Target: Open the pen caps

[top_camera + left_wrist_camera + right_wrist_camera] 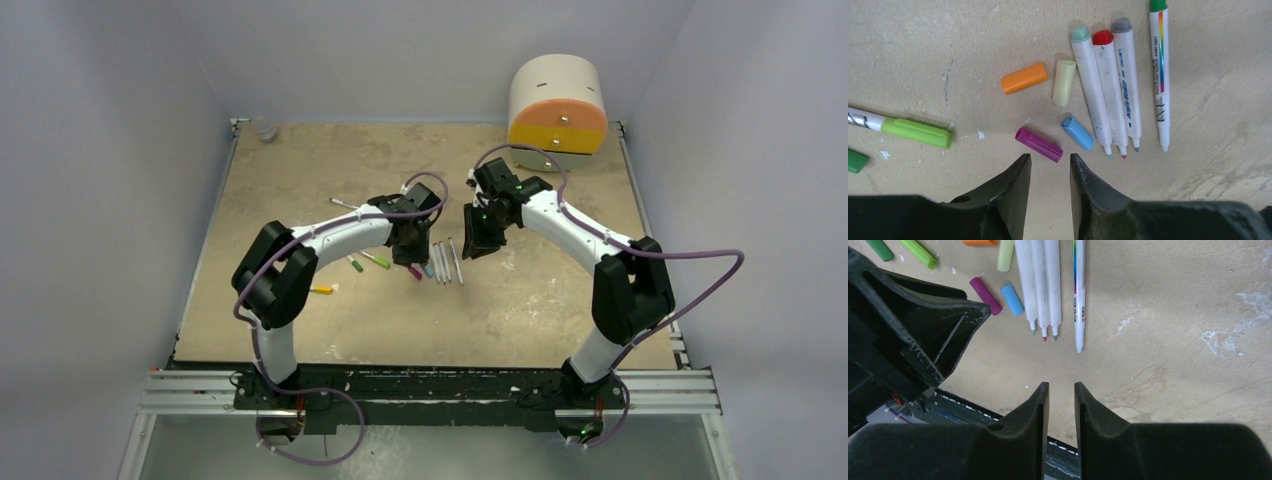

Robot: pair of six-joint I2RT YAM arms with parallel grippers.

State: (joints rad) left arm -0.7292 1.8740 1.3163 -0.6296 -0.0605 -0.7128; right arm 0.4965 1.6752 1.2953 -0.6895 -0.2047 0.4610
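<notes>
While four loose pen caps lie flat on the table (923,40), three uncapped white pens (1108,95) form a tight row with bare tips. The pale yellow cap (1064,82) lies just beside the row's coloured ends, and the orange cap (1024,78) lies beyond it. The blue cap (1077,133) lies just beside the row's tips, with the magenta cap (1038,144) next outward. A green-capped pen (915,132) lies well apart from the row. The left gripper (1049,159) is parted and empty, near the magenta cap. The right gripper (1061,386) is narrowly parted and empty, past the row's tips.
</notes>
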